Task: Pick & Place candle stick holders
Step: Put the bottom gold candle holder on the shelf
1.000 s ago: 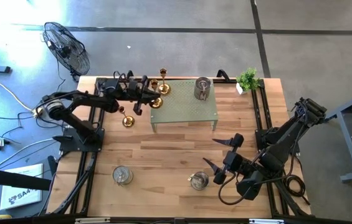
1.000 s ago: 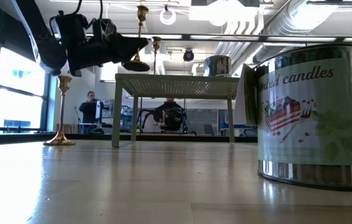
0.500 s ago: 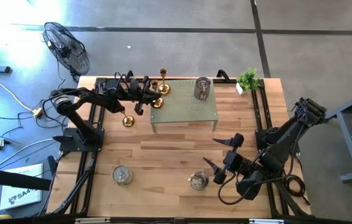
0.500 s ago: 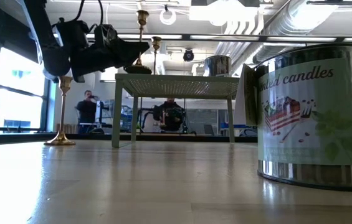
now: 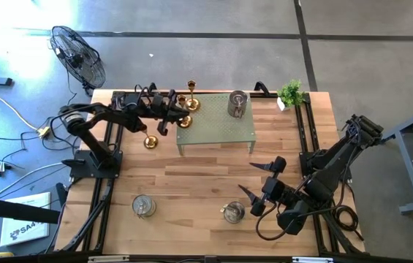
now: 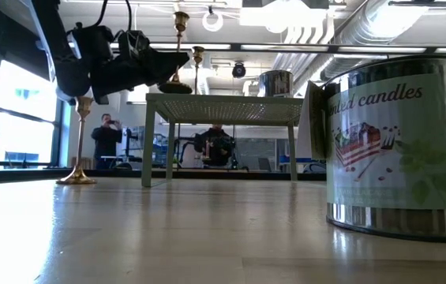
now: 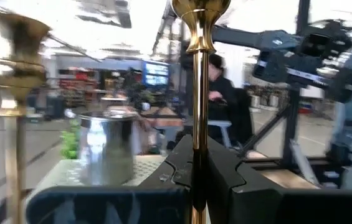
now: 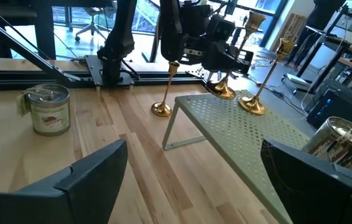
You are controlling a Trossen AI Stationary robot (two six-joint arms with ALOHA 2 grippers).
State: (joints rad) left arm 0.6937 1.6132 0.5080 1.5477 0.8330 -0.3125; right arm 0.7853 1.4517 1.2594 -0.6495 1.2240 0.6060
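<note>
left end effector (image 5: 171,113) gripped a shiny gold brass candlestick (image 7: 195,93) by its upright stem, near the green mesh shelf's (image 5: 217,135) 9 o'clock corner; right end effector (image 5: 263,180) sat wide open at 5 o'clock

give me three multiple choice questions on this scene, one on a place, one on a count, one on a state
1. Where does the silvery tin nearest the right gripper stand?
A. on the green shelf
B. on the wooden table
C. on the floor

2. How many gold holders show from above?
A. one
B. three
C. five

3. How are the right gripper's jaws?
A. open, empty
B. shut on a tin
C. shut on the plant

Answers:
1. B: the tin stands on the wooden table beside the right gripper.
2. B: one on the table, one on the green shelf, one in the left gripper.
3. A: they stand spread, with nothing between them.
</note>
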